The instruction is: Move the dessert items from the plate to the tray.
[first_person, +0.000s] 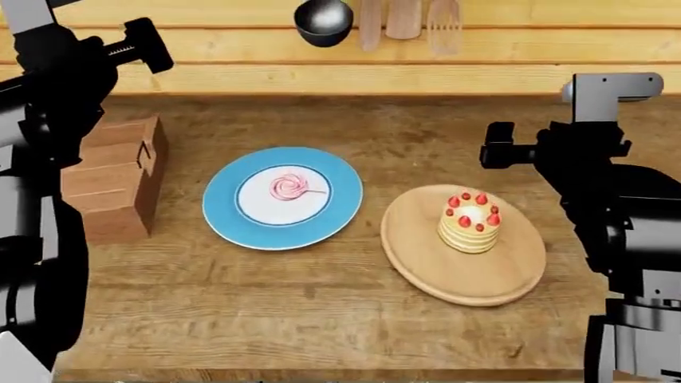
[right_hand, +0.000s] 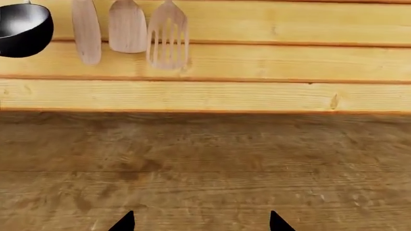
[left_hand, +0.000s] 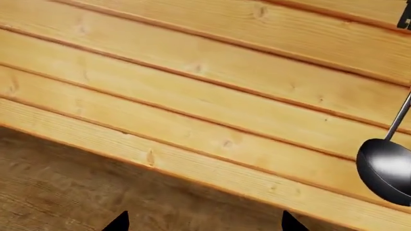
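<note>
1. One broad wooden tabletop (first_person: pixel 319 319) under everything, backed by a pale plank wall (first_person: pixel 213 48).
2. Two black arms at the sides of the head view, left arm (first_person: pixel 43 120) and right arm (first_person: pixel 627 207), both raised above the table.
3. Left gripper (left_hand: pixel 204 224): jaws wide apart, nothing between the tips, facing the wall's foot.
4. Right gripper (right_hand: pixel 200 222): jaws equally parted, empty, over bare table.
5. Brown wooden tray (first_person: pixel 107 183) near the left arm.
6. Round light-wood plate (first_person: pixel 426 263) right of centre, carrying the layer cake (first_person: pixel 471 222), upright, strawberries on top.
7. Blue plate (first_person: pixel 229 215) just beside it, apart, with the lollipop (first_person: pixel 287 187) flat on its white centre.
8. Black ladle (first_person: pixel 322 20) and wooden utensils (first_person: pixel 403 20) hanging on the wall.
</note>
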Available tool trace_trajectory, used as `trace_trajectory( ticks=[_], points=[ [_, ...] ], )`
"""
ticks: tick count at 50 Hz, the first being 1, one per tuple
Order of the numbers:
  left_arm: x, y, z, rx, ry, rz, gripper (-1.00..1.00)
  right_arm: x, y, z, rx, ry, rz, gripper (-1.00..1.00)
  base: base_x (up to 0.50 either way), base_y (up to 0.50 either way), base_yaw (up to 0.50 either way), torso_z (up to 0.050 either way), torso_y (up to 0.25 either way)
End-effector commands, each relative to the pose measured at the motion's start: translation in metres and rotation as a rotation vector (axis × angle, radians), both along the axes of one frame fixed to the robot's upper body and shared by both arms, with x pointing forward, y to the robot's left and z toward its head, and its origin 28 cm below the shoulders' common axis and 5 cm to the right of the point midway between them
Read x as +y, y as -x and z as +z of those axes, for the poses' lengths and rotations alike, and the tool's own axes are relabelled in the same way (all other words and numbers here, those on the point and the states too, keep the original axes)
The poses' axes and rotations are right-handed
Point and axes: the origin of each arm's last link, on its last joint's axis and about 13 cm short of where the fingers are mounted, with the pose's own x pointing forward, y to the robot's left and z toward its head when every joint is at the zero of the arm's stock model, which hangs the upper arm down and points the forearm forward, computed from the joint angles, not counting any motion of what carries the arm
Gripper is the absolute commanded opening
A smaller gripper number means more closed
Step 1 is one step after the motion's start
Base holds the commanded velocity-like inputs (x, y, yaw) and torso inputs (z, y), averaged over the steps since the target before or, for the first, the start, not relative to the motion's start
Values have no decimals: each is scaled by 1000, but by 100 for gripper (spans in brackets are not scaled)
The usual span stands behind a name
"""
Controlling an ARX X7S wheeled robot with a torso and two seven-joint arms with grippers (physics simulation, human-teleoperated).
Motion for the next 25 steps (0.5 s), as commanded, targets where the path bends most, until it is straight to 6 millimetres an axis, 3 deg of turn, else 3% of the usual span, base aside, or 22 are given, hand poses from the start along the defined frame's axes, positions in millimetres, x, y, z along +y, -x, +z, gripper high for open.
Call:
trace_trajectory(
  ticks=[1, 5, 13, 21, 25],
  points=[
    [1, -1, 1, -6, -1, 8, 100, -2, 1, 0, 2, -8, -6, 100, 500, 0, 0, 0, 0],
    [1, -1, 1, -8, -2, 9, 100, -3, 3, -1, 5, -3, 0, 100, 432, 0, 0, 0, 0],
    [1, -1, 1, -10, 0, 12, 100, -9, 20, 8, 16, 15, 14, 100, 0, 0, 0, 0, 0],
    [1, -2, 1, -8, 1, 17, 100, -20, 86, 33, 151, -6, 229, 100, 0, 0, 0, 0, 0],
    [1, -2, 1, -7, -2, 19, 100, -26, 103, 34, 178, -50, 296, 100, 0, 0, 0, 0, 0]
  ],
)
